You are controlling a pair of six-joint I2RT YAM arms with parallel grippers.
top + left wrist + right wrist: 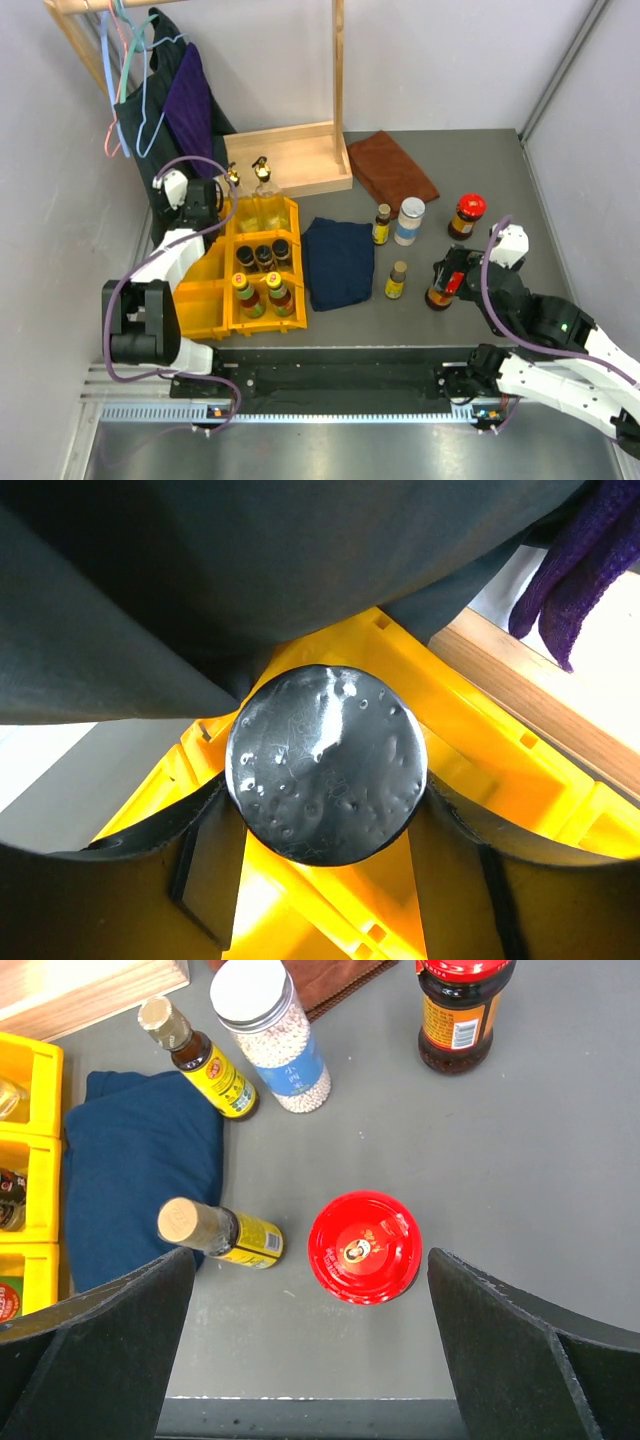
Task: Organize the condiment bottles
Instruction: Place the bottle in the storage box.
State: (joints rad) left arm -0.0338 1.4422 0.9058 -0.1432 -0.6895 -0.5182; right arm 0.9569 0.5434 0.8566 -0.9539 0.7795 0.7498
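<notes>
Counting what already stands in the yellow bins [205, 300]: two clear gold-topped bottles [262, 182], a cluster of dark black-capped bottles [263, 255], two yellow-capped sauce bottles [258, 292].

Left hand [327, 800] closed on a black-lidded jar [327, 750], fingers against both sides of the lid, a bin compartment directly beneath.

Right hand [310, 1260] spread wide, holding nothing. A red-lidded jar [363, 1247] stands on the tabletop [520, 1160] straight below, between the fingers and clear of both.

Not yet binned:
- beyond the right hand, a second red-lidded jar [465, 1015], a white-lidded jar [272, 1040] and a small brown bottle [205, 1060]
- to its left, another small bottle [222, 1233], just beside the blue cloth [140, 1160]

Judged a little past halfway; five loose, one in transit.
</notes>
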